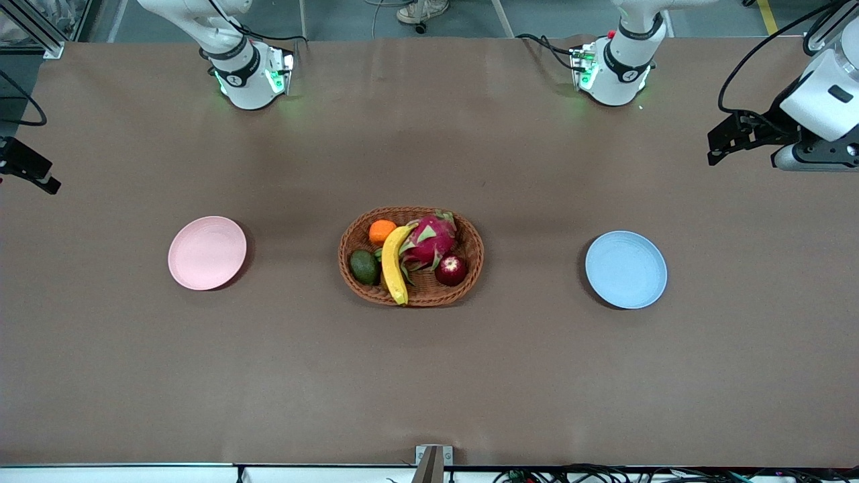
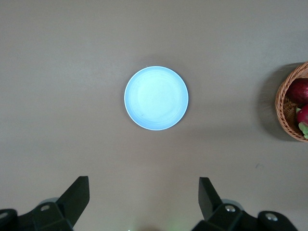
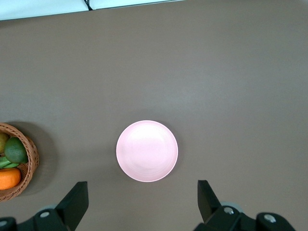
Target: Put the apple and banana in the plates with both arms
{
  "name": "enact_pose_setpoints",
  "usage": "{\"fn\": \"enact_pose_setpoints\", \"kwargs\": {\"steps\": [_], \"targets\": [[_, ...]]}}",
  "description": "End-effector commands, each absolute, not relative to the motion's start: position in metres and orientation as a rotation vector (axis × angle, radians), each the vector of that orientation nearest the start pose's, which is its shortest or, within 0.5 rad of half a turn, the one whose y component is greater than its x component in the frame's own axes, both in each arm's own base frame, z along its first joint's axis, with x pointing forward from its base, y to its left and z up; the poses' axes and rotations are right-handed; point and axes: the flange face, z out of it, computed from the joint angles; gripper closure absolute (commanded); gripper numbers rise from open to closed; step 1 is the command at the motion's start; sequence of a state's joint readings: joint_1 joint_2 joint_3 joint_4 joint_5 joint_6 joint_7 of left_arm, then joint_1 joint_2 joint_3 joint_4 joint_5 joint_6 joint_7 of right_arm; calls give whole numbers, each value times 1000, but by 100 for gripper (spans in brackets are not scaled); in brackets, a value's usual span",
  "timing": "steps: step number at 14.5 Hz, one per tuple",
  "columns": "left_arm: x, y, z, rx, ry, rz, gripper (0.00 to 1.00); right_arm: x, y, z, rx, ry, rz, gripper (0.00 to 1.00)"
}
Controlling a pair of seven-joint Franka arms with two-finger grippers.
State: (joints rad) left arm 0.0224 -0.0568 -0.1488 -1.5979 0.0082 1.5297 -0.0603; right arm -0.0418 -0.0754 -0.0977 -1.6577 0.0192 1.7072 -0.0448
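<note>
Nothing is placed yet: the apple (image 1: 451, 270) and the banana (image 1: 394, 265) both lie in the basket (image 1: 411, 256) at the middle of the table, and the pink plate (image 1: 207, 253) and blue plate (image 1: 625, 270) sit bare. The left gripper (image 2: 143, 199) hangs high with fingers spread and empty, the blue plate framed between them and well below. The right gripper (image 3: 143, 201) does likewise over the pink plate, so both picks and both placements remain.
</note>
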Motion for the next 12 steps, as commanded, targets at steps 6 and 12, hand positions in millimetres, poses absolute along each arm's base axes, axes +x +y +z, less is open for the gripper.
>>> {"fn": "enact_pose_setpoints", "kwargs": {"steps": [6, 12], "targets": [[546, -64, 638, -3137, 118, 9, 0, 532, -73, 637, -3131, 166, -140, 0], [582, -91, 582, -3220, 129, 92, 0, 545, -56, 613, -3135, 99, -51, 0]]}}
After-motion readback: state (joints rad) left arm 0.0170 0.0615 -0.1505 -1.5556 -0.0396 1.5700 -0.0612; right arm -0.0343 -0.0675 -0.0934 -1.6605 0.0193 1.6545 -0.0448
